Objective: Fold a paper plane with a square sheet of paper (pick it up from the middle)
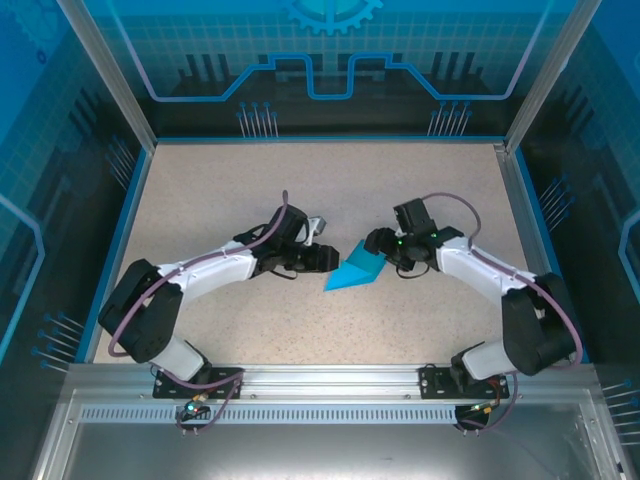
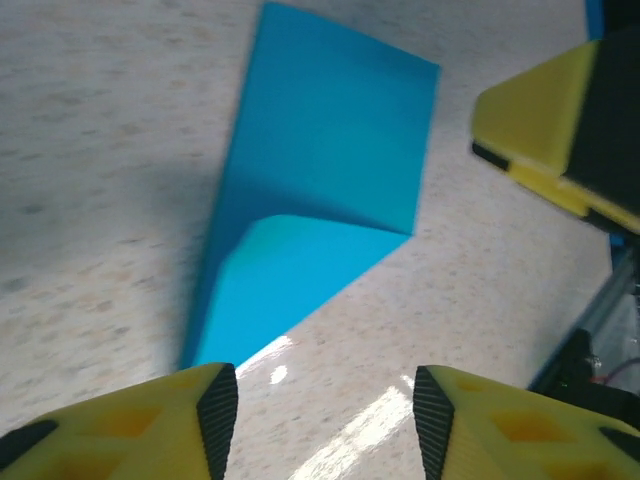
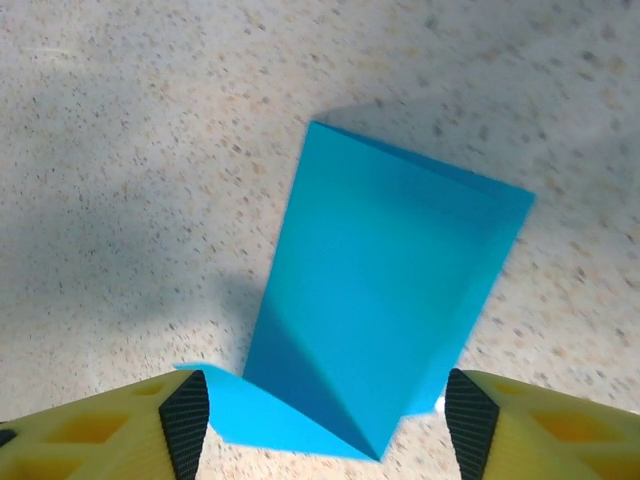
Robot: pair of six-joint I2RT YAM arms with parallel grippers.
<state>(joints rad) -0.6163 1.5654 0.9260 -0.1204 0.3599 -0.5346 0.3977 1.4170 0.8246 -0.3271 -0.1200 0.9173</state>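
The square sheet of paper (image 1: 357, 272) is turquoise and folded into a tapering wedge, and it lies on the table between the two grippers. My left gripper (image 1: 327, 257) sits just left of it. In the left wrist view the paper (image 2: 320, 160) lies ahead with one flap curling up. The left gripper (image 2: 325, 420) stands open over bare table, and a paper corner is close to its left fingertip (image 2: 217, 410). My right gripper (image 1: 378, 245) is at the paper's right end. In the right wrist view the right gripper (image 3: 328, 425) is open, and the near end of the paper (image 3: 390, 290) lies between its pads, unclamped.
The speckled beige table (image 1: 250, 190) has a blue rim (image 1: 120, 240) and metal posts (image 1: 110, 70) at the back corners, with glass walls behind. A yellow finger of the right gripper (image 2: 550, 130) shows at the upper right of the left wrist view. Free room lies toward the back of the table.
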